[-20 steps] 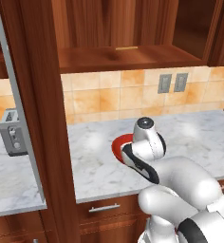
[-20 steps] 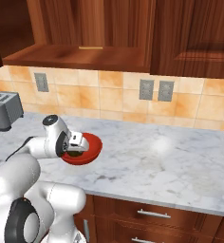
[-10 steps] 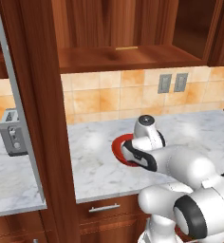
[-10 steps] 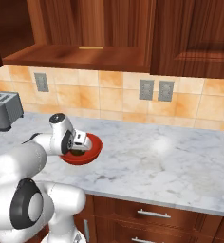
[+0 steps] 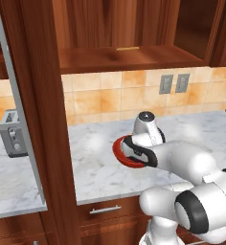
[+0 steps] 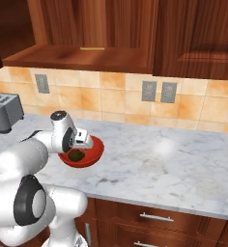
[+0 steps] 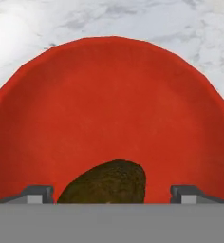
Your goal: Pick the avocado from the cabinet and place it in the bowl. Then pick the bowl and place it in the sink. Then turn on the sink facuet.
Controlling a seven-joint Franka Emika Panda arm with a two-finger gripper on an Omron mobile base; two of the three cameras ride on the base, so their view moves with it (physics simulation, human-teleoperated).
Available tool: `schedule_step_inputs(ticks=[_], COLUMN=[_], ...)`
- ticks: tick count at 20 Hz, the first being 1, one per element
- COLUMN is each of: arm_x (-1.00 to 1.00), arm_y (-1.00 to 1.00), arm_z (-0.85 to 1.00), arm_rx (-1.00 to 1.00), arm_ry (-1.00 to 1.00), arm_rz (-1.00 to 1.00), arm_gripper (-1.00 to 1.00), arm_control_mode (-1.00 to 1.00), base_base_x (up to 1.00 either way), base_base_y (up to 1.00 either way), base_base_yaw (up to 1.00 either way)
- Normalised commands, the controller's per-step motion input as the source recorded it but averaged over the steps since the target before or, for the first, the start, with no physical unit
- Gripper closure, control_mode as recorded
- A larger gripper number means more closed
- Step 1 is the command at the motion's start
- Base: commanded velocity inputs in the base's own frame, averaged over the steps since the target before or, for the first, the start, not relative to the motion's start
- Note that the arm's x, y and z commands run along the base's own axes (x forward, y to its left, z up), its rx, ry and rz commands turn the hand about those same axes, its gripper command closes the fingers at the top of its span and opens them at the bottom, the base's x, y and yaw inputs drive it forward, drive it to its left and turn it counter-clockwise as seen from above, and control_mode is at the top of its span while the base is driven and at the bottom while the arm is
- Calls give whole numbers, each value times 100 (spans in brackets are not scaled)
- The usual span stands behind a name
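The red bowl [image 6: 92,155] stands on the marble counter, and the dark avocado [image 6: 77,155] lies inside it. My gripper [image 6: 81,143] hangs just above the bowl, open, pointing down into it. In the hand view the avocado [image 7: 107,182] rests on the bowl's red floor [image 7: 114,104] between my two fingertips [image 7: 38,193], with a gap on each side. From the left base view my hand [image 5: 134,154] covers most of the bowl [image 5: 118,154]. The cabinet [image 5: 119,57] stands open above the counter. The sink and the sink facuet are out of view.
The open cabinet door [image 5: 52,143] with its long silver bar handle [image 5: 19,119] stands at the left. A silver toaster [image 6: 5,112] sits on the counter beyond it. Wall sockets [image 6: 158,91] are on the tiled backsplash. Bare marble counter [image 6: 174,164] stretches right of the bowl.
The jaws have spread wider and the avocado now lies free in the bowl. The arm's elbow has risen; the bowl has stayed put.
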Motion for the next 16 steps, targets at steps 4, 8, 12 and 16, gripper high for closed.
schedule_step_inputs(ticks=[4, 8, 12, 16], arm_x=[-32, -35, -2, 19], arm_y=[80, 89, 66, -2], arm_z=[61, 48, -21, -59], arm_rx=[-17, -23, -22, -10], arm_ry=[0, 0, 19, 23], arm_rz=[18, 15, 7, 0], arm_gripper=[-100, -100, -100, -100], arm_control_mode=[-100, -100, -100, -100], base_base_x=[0, 0, 0, 0], base_base_y=[0, 0, 0, 0], base_base_yaw=[0, 0, 0, 0])
